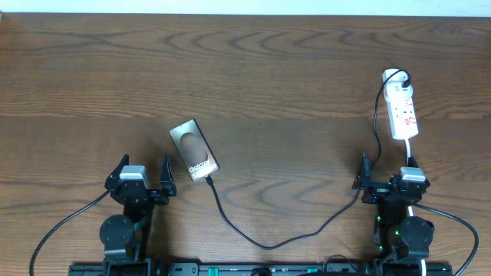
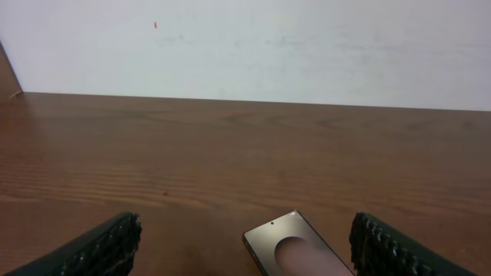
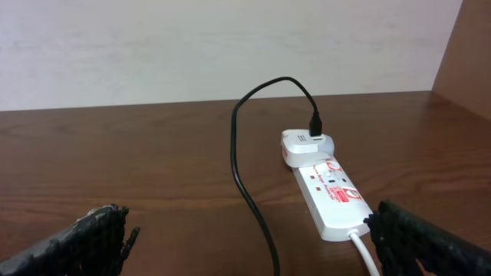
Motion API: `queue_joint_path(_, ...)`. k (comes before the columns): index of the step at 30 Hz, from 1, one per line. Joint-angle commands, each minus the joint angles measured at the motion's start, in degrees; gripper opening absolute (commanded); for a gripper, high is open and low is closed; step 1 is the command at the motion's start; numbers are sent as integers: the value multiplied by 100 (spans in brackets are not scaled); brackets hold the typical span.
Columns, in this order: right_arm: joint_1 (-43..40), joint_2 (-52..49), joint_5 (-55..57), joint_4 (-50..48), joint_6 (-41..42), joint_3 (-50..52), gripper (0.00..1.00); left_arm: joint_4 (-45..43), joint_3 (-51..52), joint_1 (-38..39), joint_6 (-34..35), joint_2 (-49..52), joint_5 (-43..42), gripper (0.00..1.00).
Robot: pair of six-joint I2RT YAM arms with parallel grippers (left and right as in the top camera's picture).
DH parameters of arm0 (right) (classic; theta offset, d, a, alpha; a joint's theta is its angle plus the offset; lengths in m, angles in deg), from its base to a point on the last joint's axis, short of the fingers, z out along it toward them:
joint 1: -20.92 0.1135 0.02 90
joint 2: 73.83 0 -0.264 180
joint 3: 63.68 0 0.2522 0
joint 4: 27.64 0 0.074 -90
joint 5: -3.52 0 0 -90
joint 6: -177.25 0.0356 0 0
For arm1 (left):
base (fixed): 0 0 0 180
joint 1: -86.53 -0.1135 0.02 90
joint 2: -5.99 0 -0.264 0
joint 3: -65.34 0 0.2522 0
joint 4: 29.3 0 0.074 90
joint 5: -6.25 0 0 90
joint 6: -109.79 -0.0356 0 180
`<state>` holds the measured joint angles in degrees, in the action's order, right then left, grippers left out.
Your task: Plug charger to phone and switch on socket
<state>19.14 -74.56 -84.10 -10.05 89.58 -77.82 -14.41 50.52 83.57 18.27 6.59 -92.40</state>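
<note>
Charger [image 1: 265, 246] touches the phone's [image 1: 193, 149] near end.
Left tool [image 1: 144, 167] beside the phone, right tool [image 1: 387, 167] and socket [image 1: 402, 113] well apart from it; both tools gape wide, empty.

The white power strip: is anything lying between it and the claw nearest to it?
Nothing solid. Just table and cords lie between the right gripper and the socket. Only the socket's own white cord trails toward the gripper, and the black charger cable runs alongside it.

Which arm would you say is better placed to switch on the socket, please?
Right. The right fingers are open and point at the socket lying just ahead, while the left fingers sit by the phone, well away from it.
</note>
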Motion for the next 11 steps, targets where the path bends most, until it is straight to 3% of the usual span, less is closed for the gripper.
queue_joint_path(1,74,44,28,26,-68,7,99,223,83,-24,2,-31,-92,88)
queue_joint_path(11,74,44,28,24,-68,7,99,223,83,-24,2,-31,-92,87)
